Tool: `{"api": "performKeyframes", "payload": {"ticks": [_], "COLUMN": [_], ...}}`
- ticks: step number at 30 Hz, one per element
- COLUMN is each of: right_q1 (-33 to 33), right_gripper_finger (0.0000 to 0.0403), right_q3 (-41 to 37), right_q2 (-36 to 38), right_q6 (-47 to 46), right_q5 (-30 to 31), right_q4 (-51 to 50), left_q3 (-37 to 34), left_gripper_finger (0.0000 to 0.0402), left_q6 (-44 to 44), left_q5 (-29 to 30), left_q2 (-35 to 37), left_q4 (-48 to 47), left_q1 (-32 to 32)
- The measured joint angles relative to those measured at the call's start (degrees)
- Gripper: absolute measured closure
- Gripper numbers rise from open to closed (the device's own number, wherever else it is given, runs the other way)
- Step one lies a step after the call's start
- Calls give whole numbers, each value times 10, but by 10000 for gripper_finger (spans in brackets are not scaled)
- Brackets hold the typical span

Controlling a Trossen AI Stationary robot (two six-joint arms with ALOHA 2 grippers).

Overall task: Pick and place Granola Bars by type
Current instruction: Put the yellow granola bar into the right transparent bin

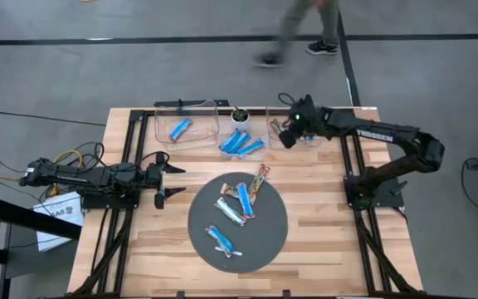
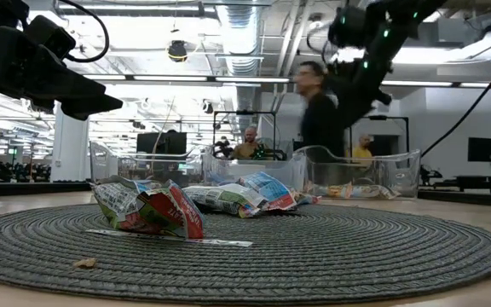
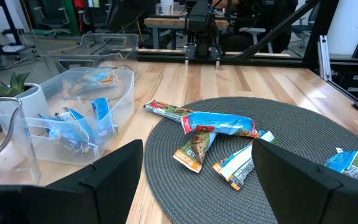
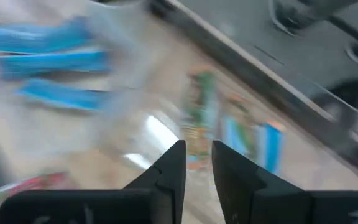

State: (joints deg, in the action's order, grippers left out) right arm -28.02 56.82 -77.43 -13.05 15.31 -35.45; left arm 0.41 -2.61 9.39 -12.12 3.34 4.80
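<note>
Foil-wrapped granola bars [image 1: 237, 202] lay flat, scattered on a round dark mat [image 1: 272, 241]; several bright blue bars [image 1: 241, 143] sat piled in a clear bin [image 1: 214, 116], one apart [image 1: 179, 129].

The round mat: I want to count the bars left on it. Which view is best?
The high view: the whole mat and its bars show from above. The low view sees it edge-on; the left wrist view crops it; the right wrist view misses it.

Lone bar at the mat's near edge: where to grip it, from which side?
Bar lies flat on the mat, angled, apart from the others. Come straight down and pinch across its narrow width at mid-length, likely best, since the crimped ends are thin. Left pincer is open and nearer.
</note>
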Motion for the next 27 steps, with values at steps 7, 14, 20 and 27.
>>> {"api": "performKeyframes", "payload": {"ticks": [7, 14, 20, 27], "right_q1": [131, 244, 309, 372], "right_gripper_finger": [332, 332, 332, 325], "right_q3": [0, 0, 1, 39], "right_q2": [0, -48, -98, -150], "right_q6": [42, 162, 165, 232], "right_q5": [-1, -2, -2, -4], "right_q4": [19, 64, 109, 103], "left_q3": [0, 0, 0, 0], "left_gripper_finger": [107, 107, 107, 107], "left_q6": [0, 0, 0, 0], "left_q5": [0, 0, 0, 0], "left_q2": [0, 0, 0, 0], "left_q4": [0, 0, 0, 0], "left_q1": [0, 0, 0, 0]}}
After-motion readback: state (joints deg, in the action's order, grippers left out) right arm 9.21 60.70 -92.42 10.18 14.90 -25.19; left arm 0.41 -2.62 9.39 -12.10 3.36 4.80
